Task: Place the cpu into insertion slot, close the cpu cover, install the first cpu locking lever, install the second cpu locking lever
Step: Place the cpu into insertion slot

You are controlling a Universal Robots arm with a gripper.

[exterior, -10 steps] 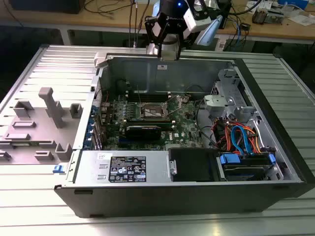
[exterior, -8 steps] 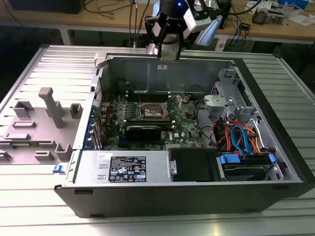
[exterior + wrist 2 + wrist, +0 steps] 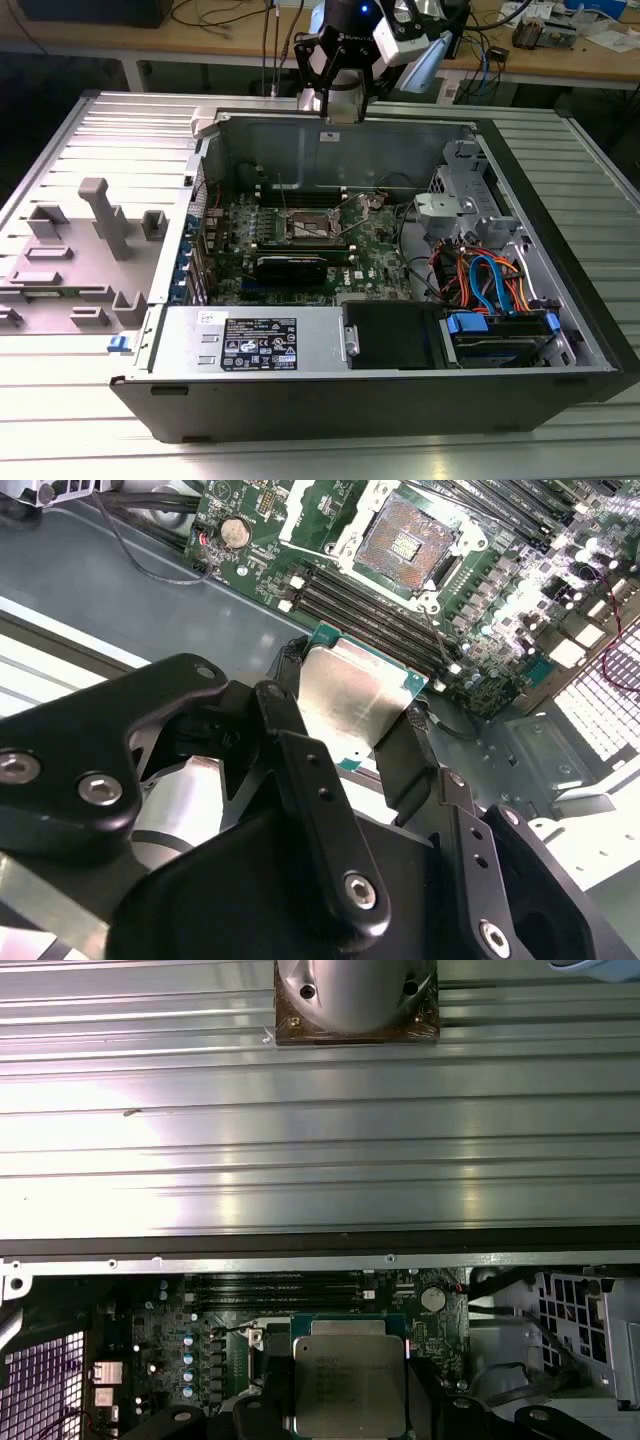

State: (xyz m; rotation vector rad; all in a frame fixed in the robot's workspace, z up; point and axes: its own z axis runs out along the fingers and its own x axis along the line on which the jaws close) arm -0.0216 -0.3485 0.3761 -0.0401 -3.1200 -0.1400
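Gripper: black finger links fill the foreground in the second wrist view. The two fingers are clamped on opposite edges of the cpu.
Grip reason: holding it by the edges leaves the metal top bare and the contact face untouched. It probably also keeps the chip level for seating.
Cpu position: between the fingertips and clear of the board, silver lid facing up. In the first wrist view the lid sits squarely between the fingers.
Insertion slot: ahead of and below the fingertips, well apart from the held chip. Its contact field is bare, so nothing is seated.
Memory slots: on the motherboard, between the gripper's load and the slot.
Cpu cover: not lying across the slot, because the contacts show. Its exact pose is hard to make out.
Arm height: in the exterior view the gripper hangs above the rear wall of the computer case, likely to clear the wall.
Task standing: chip carried and not placed. Cover and levers appear undone.
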